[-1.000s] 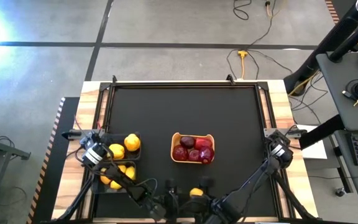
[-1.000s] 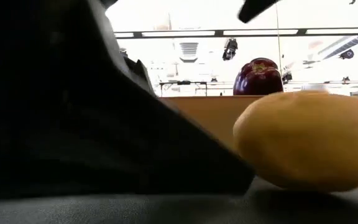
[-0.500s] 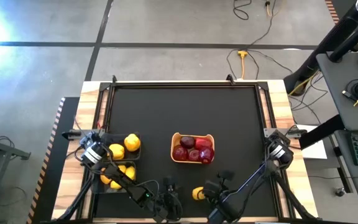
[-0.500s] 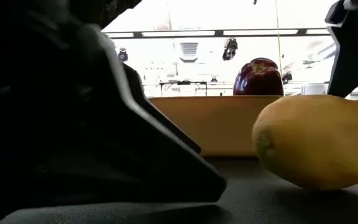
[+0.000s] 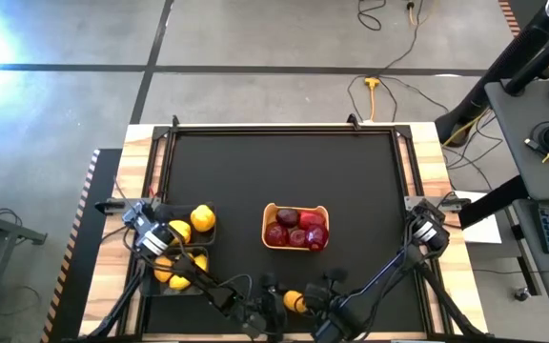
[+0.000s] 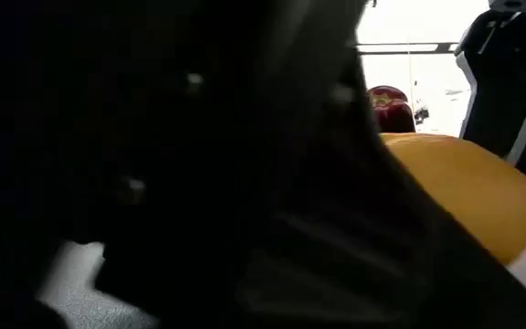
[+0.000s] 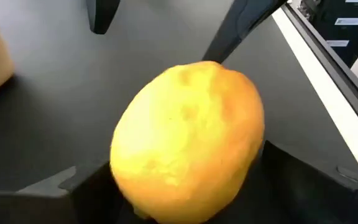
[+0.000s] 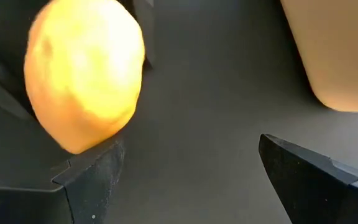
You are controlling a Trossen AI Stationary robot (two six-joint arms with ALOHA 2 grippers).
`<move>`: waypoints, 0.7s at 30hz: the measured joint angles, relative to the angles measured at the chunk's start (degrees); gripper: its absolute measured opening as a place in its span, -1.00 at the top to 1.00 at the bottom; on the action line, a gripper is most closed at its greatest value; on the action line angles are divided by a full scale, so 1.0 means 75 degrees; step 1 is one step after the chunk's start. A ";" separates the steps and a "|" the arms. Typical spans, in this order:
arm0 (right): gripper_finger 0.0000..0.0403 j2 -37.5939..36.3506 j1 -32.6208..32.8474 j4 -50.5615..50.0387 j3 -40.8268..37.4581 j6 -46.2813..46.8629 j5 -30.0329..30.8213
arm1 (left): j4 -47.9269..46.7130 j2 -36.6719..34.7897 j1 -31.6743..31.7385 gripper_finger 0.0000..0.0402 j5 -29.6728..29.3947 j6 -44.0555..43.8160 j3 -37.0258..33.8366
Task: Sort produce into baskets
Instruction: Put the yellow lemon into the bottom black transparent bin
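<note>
1. A lemon (image 5: 294,301) is seen on the black table (image 5: 284,171) near its front edge, in front of the tan tray (image 5: 295,207).
2. The left gripper (image 5: 276,303) is placed at the lemon's left side with its jaws spread wide; the lemon (image 7: 188,143) is seen between its fingers, but a grip cannot be told.
3. The right gripper (image 5: 324,293) is held just right of the lemon, jaws wide apart and nothing held.
4. Dark red fruits (image 5: 296,229) are gathered in the tray.
5. Yellow produce (image 5: 181,250) is kept in two dark bins (image 5: 206,229) at the left.
</note>
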 joint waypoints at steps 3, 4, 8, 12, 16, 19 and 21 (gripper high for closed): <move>-0.81 0.0000 -0.0037 0.0073 0.0000 -0.0101 0.0105 | -0.0084 0.0064 0.0035 -0.73 -0.0023 0.0069 0.0134; -0.81 0.0000 -0.0048 0.0072 0.0000 -0.0139 0.0183 | -0.0083 0.0063 0.0036 -0.72 -0.0028 0.0080 0.0142; -0.81 0.0000 -0.0076 0.0087 -0.0003 -0.0300 0.0397 | -0.0001 0.0014 0.0041 -0.59 -0.0280 0.0434 0.0142; -0.81 -0.0028 -0.0076 0.0037 -0.0003 -0.0415 0.0333 | -0.0133 -0.0093 0.0005 -0.35 -0.0478 0.0613 0.0130; -0.81 -0.0318 -0.0060 -0.0336 -0.0009 0.0016 -0.0099 | -0.0923 -0.0610 -0.0130 -0.17 -0.0640 0.0653 0.0007; -0.81 -0.0718 0.0048 -0.0587 -0.0009 0.0364 -0.0077 | -0.2272 -0.1412 -0.0472 -0.17 -0.1596 0.0714 -0.0088; -0.81 -0.0971 0.0176 -0.0652 -0.0006 0.0450 0.0100 | -0.3625 -0.2033 -0.0820 -0.16 -0.2364 0.0442 -0.0090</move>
